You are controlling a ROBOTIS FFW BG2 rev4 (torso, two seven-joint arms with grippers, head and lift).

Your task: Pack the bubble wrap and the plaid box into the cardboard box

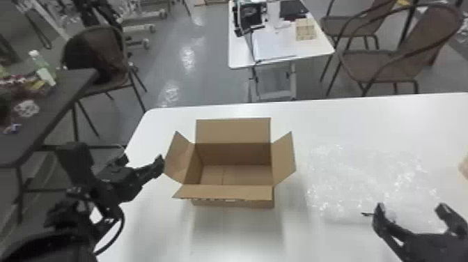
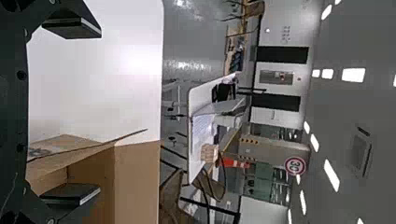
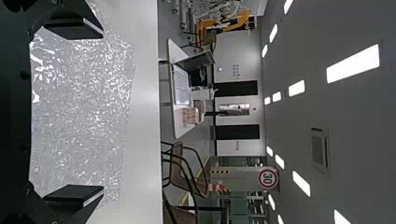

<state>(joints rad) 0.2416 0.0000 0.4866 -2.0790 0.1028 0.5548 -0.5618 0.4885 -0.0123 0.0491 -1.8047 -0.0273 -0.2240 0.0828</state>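
The bubble wrap [image 1: 369,177] lies spread and crinkled on the white table [image 1: 243,237], to the right of the cardboard box [image 1: 236,153] and apart from it. My right gripper [image 1: 410,208] is at the wrap's near side, its two fingers parted wide, with the clear sheet stretching between and beyond them in my right wrist view. I can't tell whether they touch it. The box stands upright with its flaps [image 1: 283,158] folded outward and its inside bottom in sight. My left gripper [image 1: 161,162] is just beside the left flap [image 1: 179,158], its fingers open too; whether they touch the cardboard I can't tell. Past the wrap, a tan thing [image 1: 464,168] is cut off by the head view's right edge, too little of it for me to name. Farther out are a small white table [image 1: 240,61] and brown chairs [image 1: 418,41], with a dark table [image 1: 75,82] off to my left.
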